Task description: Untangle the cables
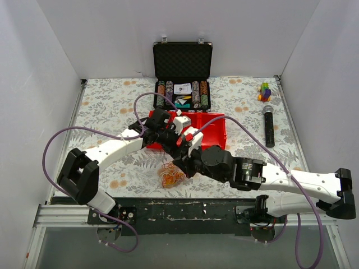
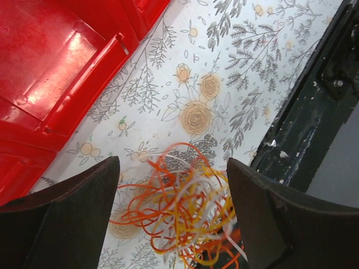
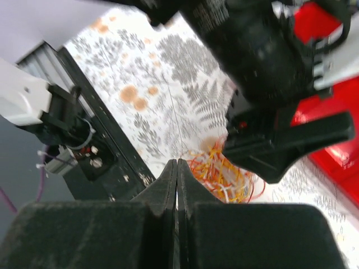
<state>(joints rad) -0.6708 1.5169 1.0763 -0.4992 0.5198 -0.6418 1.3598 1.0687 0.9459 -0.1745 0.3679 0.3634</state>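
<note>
The cables (image 1: 170, 176) are a palm-sized tangle of thin orange, yellow and white wires hanging from my right gripper above the floral table. In the left wrist view the cables (image 2: 188, 210) lie between my left gripper's two dark fingers (image 2: 67, 218), which stand wide apart. My left gripper (image 1: 180, 147) hangs open at the tangle. My right gripper (image 3: 176, 163) is shut, its tips pressed together on a strand of the cables (image 3: 227, 175). In the top view the right gripper (image 1: 182, 167) sits at the tangle's right edge.
A red bin (image 1: 216, 134) stands just behind the grippers and also shows in the left wrist view (image 2: 50, 73). An open black case (image 1: 182, 73) stands at the back. A black microphone (image 1: 268, 126) and a small coloured toy (image 1: 264, 91) lie at the right. The black front rail (image 2: 303, 129) is close by.
</note>
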